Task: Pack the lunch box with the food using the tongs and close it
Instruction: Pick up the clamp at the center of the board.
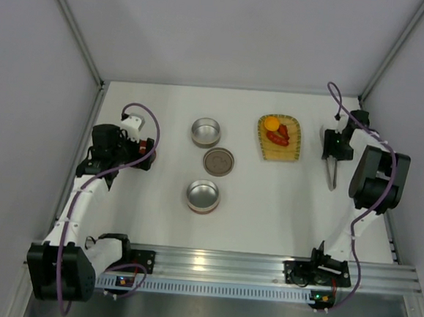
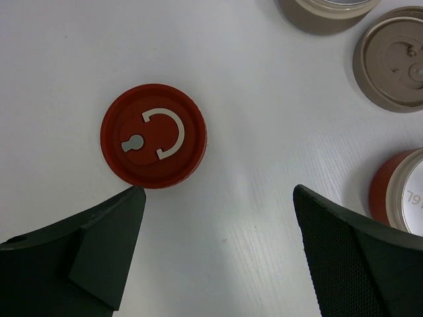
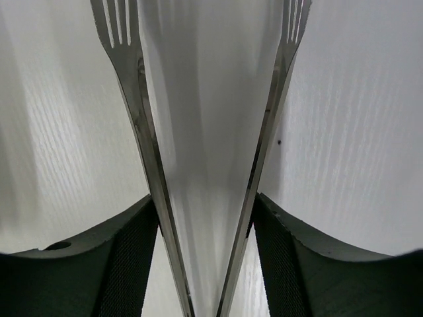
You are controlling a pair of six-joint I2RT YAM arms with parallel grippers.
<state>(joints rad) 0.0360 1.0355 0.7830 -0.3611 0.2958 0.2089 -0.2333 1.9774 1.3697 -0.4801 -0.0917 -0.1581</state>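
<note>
- White tabletop [image 1: 281,208], walled in pale grey on three sides, carries everything.
- Step in hand, by my reading: gripping the tongs [image 1: 333,174], which are just right of the woven tray [image 1: 286,154].
- Right gripper [image 3: 203,198] pinches the tongs, one finger against each arm.
- Left gripper [image 2: 218,191] is spread wide beside a red lid [image 2: 153,135], well left of the tray.
- Food [image 1: 276,132] sits in the tray; the next move calls for lifting the tongs and steering their forked tips over it.

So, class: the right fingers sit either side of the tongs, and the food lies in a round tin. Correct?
No: the top view shows the food on the woven yellow tray instead. The right fingers do sit either side of the tongs.
</note>
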